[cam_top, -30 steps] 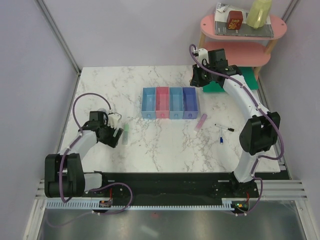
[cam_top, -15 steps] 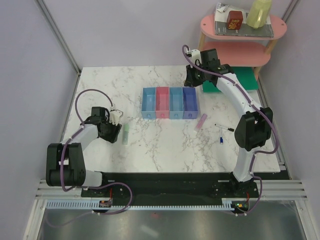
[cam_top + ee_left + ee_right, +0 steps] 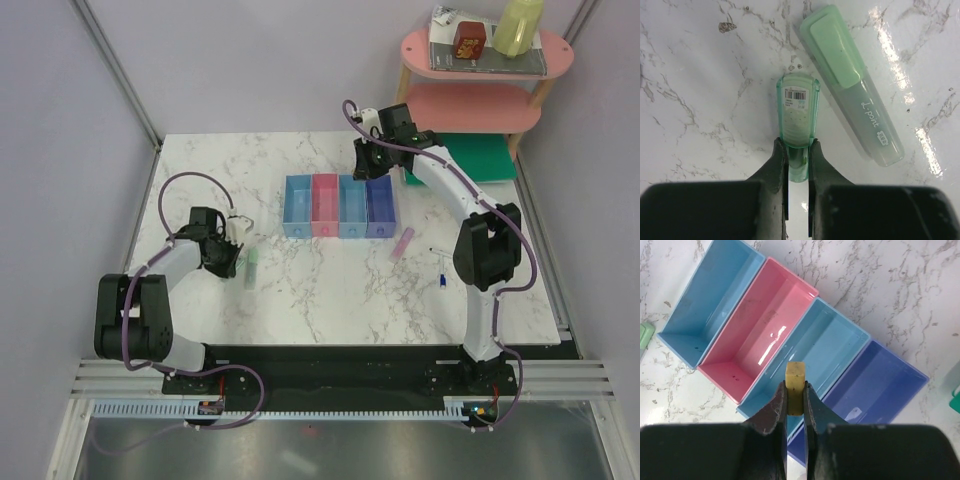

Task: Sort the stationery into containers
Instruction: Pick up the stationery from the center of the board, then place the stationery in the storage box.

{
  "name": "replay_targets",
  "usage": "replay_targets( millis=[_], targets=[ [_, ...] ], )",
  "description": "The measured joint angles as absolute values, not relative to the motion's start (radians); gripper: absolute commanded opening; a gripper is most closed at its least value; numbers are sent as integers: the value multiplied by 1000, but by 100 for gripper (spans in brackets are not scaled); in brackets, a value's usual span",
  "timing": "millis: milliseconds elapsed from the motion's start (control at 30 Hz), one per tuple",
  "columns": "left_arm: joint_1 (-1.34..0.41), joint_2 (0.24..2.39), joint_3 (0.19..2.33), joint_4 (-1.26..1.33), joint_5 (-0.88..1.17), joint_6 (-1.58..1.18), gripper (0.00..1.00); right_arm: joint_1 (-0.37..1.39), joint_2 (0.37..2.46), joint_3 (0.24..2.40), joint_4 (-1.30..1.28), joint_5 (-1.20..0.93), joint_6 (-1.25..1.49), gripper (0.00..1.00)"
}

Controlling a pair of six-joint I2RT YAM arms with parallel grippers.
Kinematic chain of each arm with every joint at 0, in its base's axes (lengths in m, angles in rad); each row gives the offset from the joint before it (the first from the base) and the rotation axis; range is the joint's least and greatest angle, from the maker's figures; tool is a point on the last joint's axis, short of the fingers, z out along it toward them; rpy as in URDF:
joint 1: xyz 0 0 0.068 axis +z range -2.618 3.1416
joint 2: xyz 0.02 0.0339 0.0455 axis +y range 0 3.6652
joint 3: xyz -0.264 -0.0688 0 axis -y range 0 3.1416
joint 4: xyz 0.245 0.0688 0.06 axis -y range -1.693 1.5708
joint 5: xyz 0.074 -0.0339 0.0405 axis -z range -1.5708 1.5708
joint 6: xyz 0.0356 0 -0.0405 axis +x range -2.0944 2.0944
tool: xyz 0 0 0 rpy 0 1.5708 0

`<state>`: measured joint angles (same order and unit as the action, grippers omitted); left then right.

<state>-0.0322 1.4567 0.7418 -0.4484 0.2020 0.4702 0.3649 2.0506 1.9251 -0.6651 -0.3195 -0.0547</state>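
Pale green correction tape pinched in left claw (image 3: 797,150), highlighter (image 3: 852,82) just beside, four joined empty bins (image 3: 338,207)

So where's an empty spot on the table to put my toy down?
Two bare patches of marble table: the back-left corner, between the far edge and the light blue end bin; and the front middle, between the loose green highlighter and the pink stick. Crowded: the right side, with the black pen and blue-and-white pen.

red box (image 3: 468,41), yellow bottle (image 3: 518,27) on shelf (image 3: 412,46)
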Motion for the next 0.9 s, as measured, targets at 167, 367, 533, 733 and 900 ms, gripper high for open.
replay_targets(
  millis=[167, 367, 533, 733, 900],
  targets=[
    [-35, 1428, 747, -499, 213, 469, 2, 385, 2088, 1929, -667, -290, -56, 16],
    [-35, 1301, 825, -581, 229, 455, 2, 382, 2088, 1912, -655, -225, -60, 16],
    [-48, 1248, 973, -615, 270, 418, 2, 377, 2086, 1865, -651, -183, -69, 16],
    [-130, 1245, 1087, -633, 291, 379, 2, 361, 2075, 1800, -648, -159, -75, 16],
    [-214, 1283, 1158, -646, 300, 359, 2, 329, 2056, 1753, -642, -154, -76, 16]
  ],
)
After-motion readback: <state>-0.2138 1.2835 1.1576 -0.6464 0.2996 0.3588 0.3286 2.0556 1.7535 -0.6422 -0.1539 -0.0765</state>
